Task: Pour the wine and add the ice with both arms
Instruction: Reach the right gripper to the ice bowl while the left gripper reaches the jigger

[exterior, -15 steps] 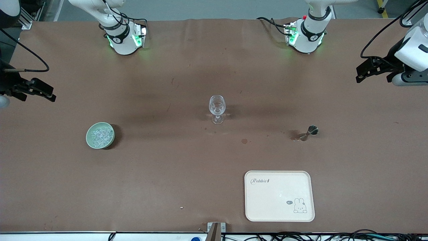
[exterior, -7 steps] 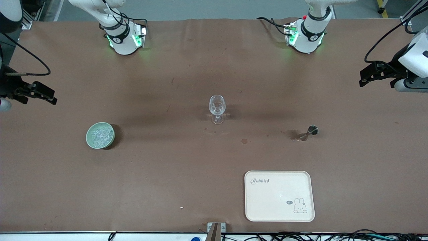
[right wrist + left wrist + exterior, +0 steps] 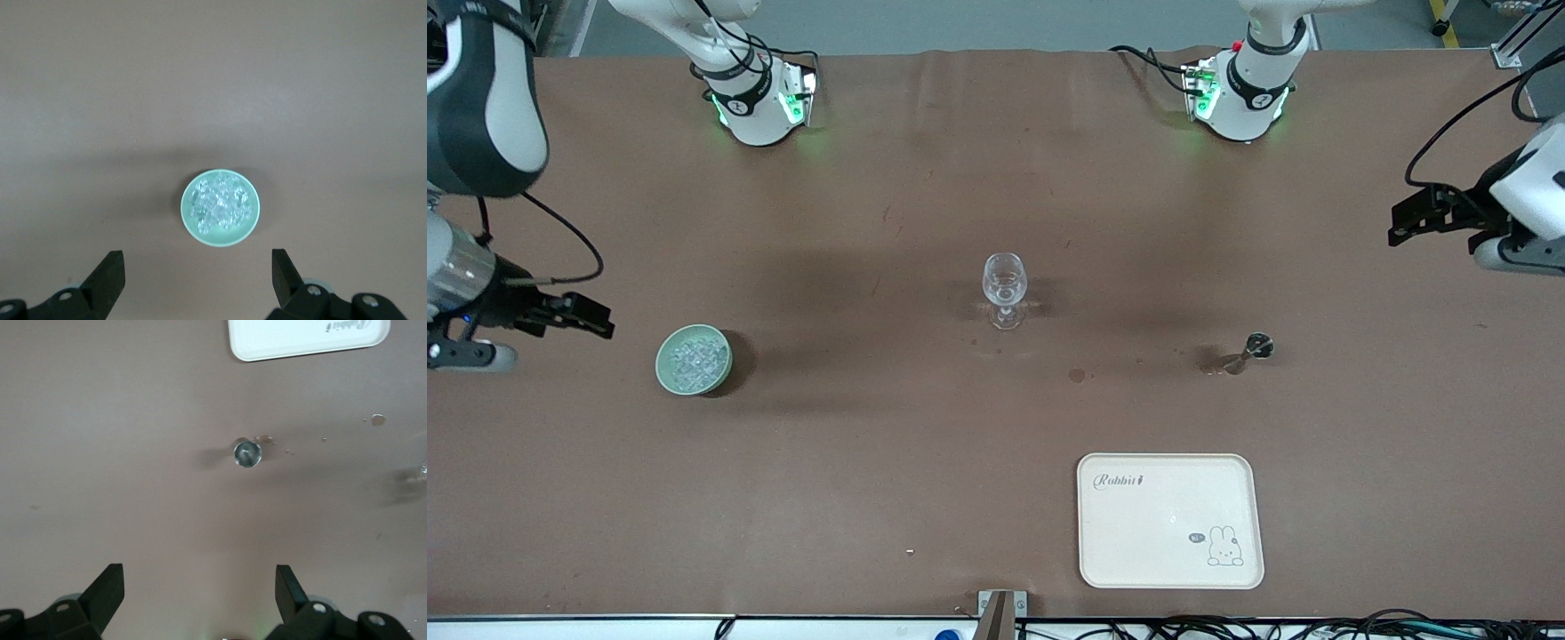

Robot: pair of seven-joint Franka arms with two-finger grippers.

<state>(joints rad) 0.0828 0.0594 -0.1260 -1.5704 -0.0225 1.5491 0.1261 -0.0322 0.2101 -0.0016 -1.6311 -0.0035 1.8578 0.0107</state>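
Observation:
A clear stemmed glass (image 3: 1005, 286) stands upright mid-table. A pale green bowl (image 3: 662, 364) holds a heap of ice (image 3: 695, 356) toward the right arm's end. My right gripper (image 3: 596, 321) is open and empty, in the air beside the bowl; in the right wrist view the bowl (image 3: 222, 241) and ice (image 3: 220, 201) lie just ahead of the open gripper (image 3: 197, 270). A small metal measuring cup (image 3: 1255, 348) stands toward the left arm's end. My left gripper (image 3: 1402, 224) is open and empty, up near the table's end; its wrist view shows the cup (image 3: 247, 452) ahead of the gripper (image 3: 200, 587).
A cream tray (image 3: 1170, 520) with a rabbit print lies near the front edge, nearer the front camera than the metal cup; its corner shows in the left wrist view (image 3: 303, 337). Dark wet spots (image 3: 1077, 375) mark the brown table cover beside the metal cup.
My right gripper has moved toward the front camera and closer to the ice bowl. My left gripper has shifted slightly toward the table's end. Glass, bowl and cup have not moved.

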